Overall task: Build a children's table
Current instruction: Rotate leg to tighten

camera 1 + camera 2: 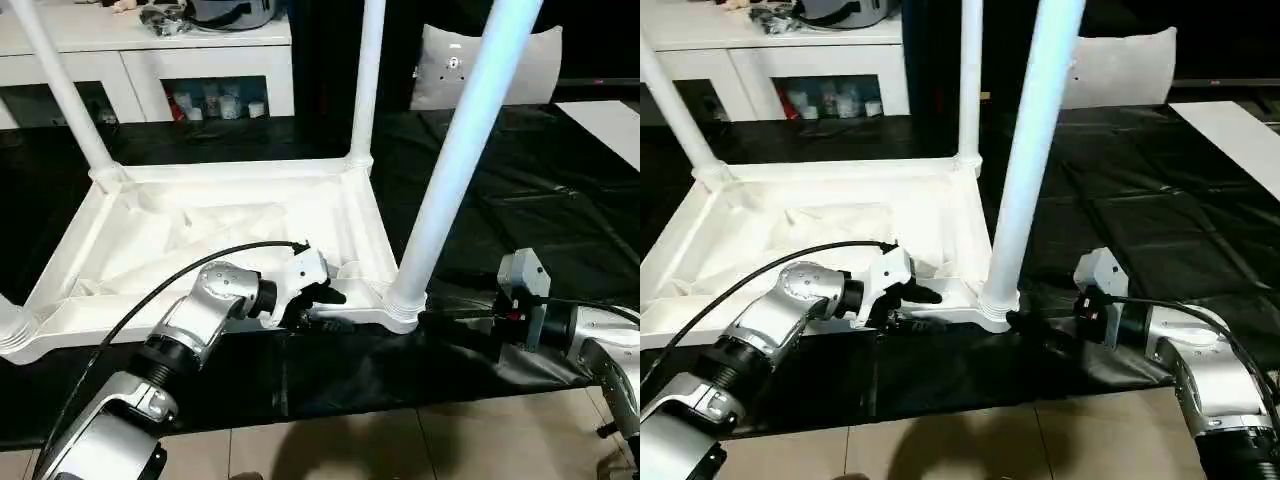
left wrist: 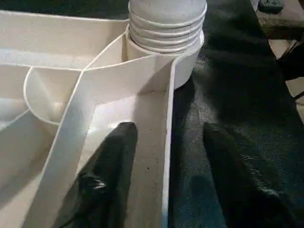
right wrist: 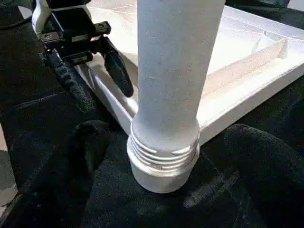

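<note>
White plastic tabletop lies upside down, centre-left of frame. Left end effector straddles its rim, fingers apart; right end effector brackets the near leg, unclamped. Brace the rim while twisting straight.

One white plastic rectangular tabletop is lying upside down on one black sheet. Four long white tapered round legs are standing in its corner sockets. Two black-fingered grippers are showing: the left and the right.
</note>
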`<state>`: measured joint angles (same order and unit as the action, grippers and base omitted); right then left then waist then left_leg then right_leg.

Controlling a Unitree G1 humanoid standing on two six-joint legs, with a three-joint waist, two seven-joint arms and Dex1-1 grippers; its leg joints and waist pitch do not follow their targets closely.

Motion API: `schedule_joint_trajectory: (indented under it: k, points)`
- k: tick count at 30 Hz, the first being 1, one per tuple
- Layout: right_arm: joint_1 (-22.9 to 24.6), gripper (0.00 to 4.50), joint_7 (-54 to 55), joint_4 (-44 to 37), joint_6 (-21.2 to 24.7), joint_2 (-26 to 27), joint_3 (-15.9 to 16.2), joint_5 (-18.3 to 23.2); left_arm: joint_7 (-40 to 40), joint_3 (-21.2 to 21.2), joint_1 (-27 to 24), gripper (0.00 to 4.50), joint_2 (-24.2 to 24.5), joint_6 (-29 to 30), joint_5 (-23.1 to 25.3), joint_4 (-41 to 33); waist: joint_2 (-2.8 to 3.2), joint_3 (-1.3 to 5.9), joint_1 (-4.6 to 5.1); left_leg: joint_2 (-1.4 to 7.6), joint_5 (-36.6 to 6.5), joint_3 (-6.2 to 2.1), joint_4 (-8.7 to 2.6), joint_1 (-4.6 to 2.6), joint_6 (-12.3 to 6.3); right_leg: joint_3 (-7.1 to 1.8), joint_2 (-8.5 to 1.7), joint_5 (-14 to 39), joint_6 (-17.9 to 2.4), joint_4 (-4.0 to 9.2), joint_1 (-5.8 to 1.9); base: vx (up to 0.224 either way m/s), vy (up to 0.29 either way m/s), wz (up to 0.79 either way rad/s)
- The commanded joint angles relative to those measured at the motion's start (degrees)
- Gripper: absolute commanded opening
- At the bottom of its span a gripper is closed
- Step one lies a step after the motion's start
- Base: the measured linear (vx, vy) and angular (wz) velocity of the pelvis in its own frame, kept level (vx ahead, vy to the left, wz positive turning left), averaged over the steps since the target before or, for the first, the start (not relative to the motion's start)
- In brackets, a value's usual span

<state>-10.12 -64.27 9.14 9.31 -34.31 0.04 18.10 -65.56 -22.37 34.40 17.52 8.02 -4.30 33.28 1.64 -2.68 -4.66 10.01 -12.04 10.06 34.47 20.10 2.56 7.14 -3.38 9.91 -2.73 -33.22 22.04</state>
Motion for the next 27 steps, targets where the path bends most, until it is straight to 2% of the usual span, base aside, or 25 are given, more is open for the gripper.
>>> schedule_joint_trajectory:
  k: [1,6,8,13,14,16,17,20,21,24,25,27]
  points:
    - [0.1,4.50,-0.2,-1.4,0.5,-0.5,0.3,0.5,-0.8,-0.5,0.2,2.09,0.5,1.1,1.1,0.9,-0.86,3.63,-0.26,2.98,-5.8,-1.21,-3.39,0.14,-6.81,-3.19,-5.51,22.3,-3.4,5.39,-3.11,0.000,0.000,0.00]
    - [0.0,4.50,0.0,-1.5,0.6,-0.3,0.3,0.3,-0.3,-0.6,0.4,1.77,0.7,0.7,1.9,1.5,-0.81,3.64,-0.36,2.98,-5.9,-1.18,-3.39,0.09,-6.81,-3.21,-5.56,21.8,-3.6,5.36,-3.10,0.000,0.000,0.00]
    - [0.0,4.50,0.1,-1.5,0.6,-0.2,0.3,0.3,-0.1,-0.8,0.6,1.52,0.6,0.7,2.5,1.8,-0.83,3.57,-0.37,2.91,-6.1,-1.15,-3.40,0.10,-6.78,-3.18,-5.55,22.5,-3.4,5.49,-3.08,0.000,0.000,0.00]
    - [-0.4,4.50,0.6,-1.1,0.3,-0.2,0.5,-0.3,-0.5,-1.0,0.9,1.30,0.6,0.4,3.2,2.3,-0.85,3.42,-0.29,2.78,-7.1,-1.14,-3.45,-0.08,-6.26,-2.98,-5.42,25.4,-2.1,5.95,-2.93,0.000,0.000,0.00]
    - [-0.7,4.50,0.9,-0.9,0.2,-0.1,0.6,-0.5,-0.6,-1.2,1.0,1.16,0.7,0.1,3.6,2.5,-0.72,3.44,-0.32,2.77,-7.1,-1.16,-3.46,-0.08,-6.20,-2.99,-5.44,25.4,-2.1,5.96,-2.94,0.000,0.000,0.00]
    - [-1.4,4.50,1.1,-0.5,0.4,-0.1,0.8,-0.9,-0.6,-1.6,1.3,1.05,0.7,-0.4,4.2,2.9,-0.89,3.47,-0.26,2.78,-7.1,-1.18,-3.48,-0.03,-6.12,-2.98,-5.46,25.3,-1.9,5.95,-2.99,0.000,0.000,0.00]
    - [-1.5,4.50,1.1,-0.4,0.4,-0.1,0.8,-1.0,-0.6,-1.7,1.3,0.83,0.7,-0.5,4.3,3.0,-0.87,3.48,-0.27,2.76,-7.0,-1.20,-3.49,-0.03,-6.15,-2.97,-5.44,25.2,-1.9,5.93,-2.97,0.000,0.000,0.00]
    - [-2.8,4.50,0.5,0.4,0.5,0.2,1.3,-0.9,-0.9,-2.6,1.8,0.59,0.9,-2.0,5.5,4.0,-0.83,3.53,-0.33,2.86,-6.9,-1.22,-3.49,-0.08,-6.40,-3.03,-5.47,24.6,-2.3,5.83,-2.90,0.000,0.000,0.00]
    - [-3.3,4.23,0.0,0.8,0.3,0.3,1.5,-0.8,-1.3,-2.7,1.9,0.53,0.9,-2.7,5.7,4.2,-0.83,3.53,-0.37,2.88,-6.8,-1.18,-3.47,-0.04,-6.41,-3.10,-5.51,24.5,-2.3,5.77,-2.92,0.000,0.000,0.00]
    - [-5.5,4.16,-1.3,3.3,0.4,0.8,2.1,-0.4,-4.3,-2.4,1.7,0.31,0.6,-5.6,4.5,3.2,-0.80,3.57,-0.45,2.83,-6.6,-1.13,-3.45,0.00,-6.36,-3.07,-5.56,24.5,-2.5,5.78,-2.97,0.000,0.000,0.00]
    - [-5.5,4.13,-1.3,3.3,0.4,0.8,2.1,-0.4,-4.3,-2.4,1.7,0.20,0.6,-5.6,4.5,3.2,-0.75,3.72,-0.46,2.94,-6.2,-1.21,-3.45,0.13,-6.47,-3.11,-5.63,23.3,-3.1,5.53,-3.09,0.000,0.000,0.00]
    - [-6.8,3.74,-2.5,5.4,0.4,1.2,2.5,-0.3,-6.5,-2.3,1.0,0.02,0.5,-6.3,3.4,1.7,-0.66,3.85,-0.59,3.22,-5.2,-1.30,-3.47,0.20,-6.80,-3.26,-5.65,20.7,-3.9,5.11,-3.14,0.000,0.000,0.00]
